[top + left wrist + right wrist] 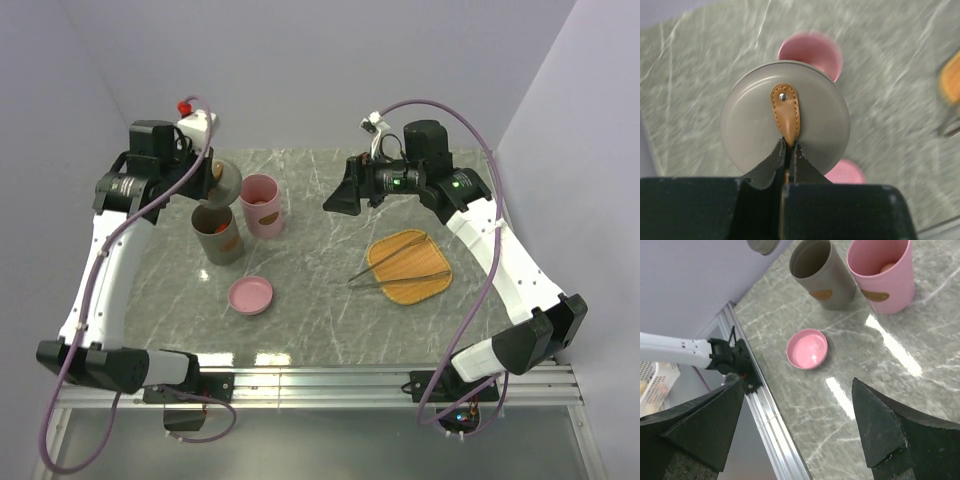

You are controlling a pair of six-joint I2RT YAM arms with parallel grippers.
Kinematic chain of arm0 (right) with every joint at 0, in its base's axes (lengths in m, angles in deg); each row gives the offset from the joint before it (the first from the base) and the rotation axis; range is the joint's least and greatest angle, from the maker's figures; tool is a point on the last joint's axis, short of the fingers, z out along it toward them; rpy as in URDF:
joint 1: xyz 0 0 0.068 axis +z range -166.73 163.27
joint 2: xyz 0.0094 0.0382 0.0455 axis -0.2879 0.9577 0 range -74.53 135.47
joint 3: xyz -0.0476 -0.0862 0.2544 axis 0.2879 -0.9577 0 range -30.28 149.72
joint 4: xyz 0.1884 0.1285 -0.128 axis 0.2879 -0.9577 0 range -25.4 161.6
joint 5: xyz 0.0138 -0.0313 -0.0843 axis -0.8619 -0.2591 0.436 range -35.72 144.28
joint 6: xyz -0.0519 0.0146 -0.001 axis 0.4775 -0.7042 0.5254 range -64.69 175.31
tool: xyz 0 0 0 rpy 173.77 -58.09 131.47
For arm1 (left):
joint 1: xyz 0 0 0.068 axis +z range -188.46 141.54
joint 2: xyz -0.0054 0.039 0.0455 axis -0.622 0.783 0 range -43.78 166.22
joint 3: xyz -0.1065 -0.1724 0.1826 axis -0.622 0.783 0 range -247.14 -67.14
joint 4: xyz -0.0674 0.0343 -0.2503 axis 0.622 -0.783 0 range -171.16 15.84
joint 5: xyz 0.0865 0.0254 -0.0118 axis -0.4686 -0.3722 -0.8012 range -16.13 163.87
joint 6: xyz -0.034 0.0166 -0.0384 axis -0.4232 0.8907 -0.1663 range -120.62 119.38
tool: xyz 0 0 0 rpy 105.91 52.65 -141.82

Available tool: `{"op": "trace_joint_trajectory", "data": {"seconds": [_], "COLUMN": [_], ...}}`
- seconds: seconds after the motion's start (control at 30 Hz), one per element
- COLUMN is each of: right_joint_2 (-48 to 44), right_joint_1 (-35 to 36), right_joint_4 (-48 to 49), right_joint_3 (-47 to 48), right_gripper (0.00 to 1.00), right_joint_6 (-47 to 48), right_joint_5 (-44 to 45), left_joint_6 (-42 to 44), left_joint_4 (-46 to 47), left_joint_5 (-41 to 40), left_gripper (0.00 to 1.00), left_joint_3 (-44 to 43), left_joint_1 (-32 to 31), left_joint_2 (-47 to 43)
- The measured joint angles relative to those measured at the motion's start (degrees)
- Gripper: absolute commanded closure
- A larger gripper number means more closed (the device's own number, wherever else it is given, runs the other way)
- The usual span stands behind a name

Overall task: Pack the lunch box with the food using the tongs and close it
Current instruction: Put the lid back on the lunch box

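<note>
Marbled table (320, 290) beneath left end effector (789, 145) clamped on tan tab (785, 112) of grey lid (745, 125), right end effector (795, 387) wide apart, empty.

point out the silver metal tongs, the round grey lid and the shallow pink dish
silver metal tongs (365, 279): top view, near the joined end
round grey lid (750, 125): left wrist view, its face left of the tab
shallow pink dish (807, 348): right wrist view, inner floor
</note>
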Motion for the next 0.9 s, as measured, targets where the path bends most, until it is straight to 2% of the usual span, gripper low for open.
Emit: {"op": "trace_joint_trajectory", "data": {"seconds": [0.13, 0.33, 0.67, 0.9], "right_joint_2": [0.0, 0.0, -0.3, -0.5], "right_joint_1": [-0.1, -0.1, -0.1, -0.1], "right_joint_4": [-1.8, -2.7, -3.0, -2.8], "right_joint_3": [0.0, 0.0, -0.6, -1.2], "right_gripper": [0.05, 0.05, 0.05, 0.04], "right_joint_6": [2.2, 3.2, 3.7, 3.8], "right_joint_5": [0.4, 1.2, 1.4, 1.4], "left_joint_6": [6.7, 11.4, 13.7, 13.9], "left_joint_4": [-8.0, -14.6, -20.1, -19.2], "left_joint_5": [-3.6, -4.6, -0.7, 0.6], "left_gripper": [1.0, 1.0, 1.0, 1.0], "left_joint_3": [-4.0, -9.0, -10.5, -9.1], "left_joint_1": [0.1, 0.3, 3.7, 5.3], "left_joint_2": [5.5, 13.0, 20.2, 21.0]}}
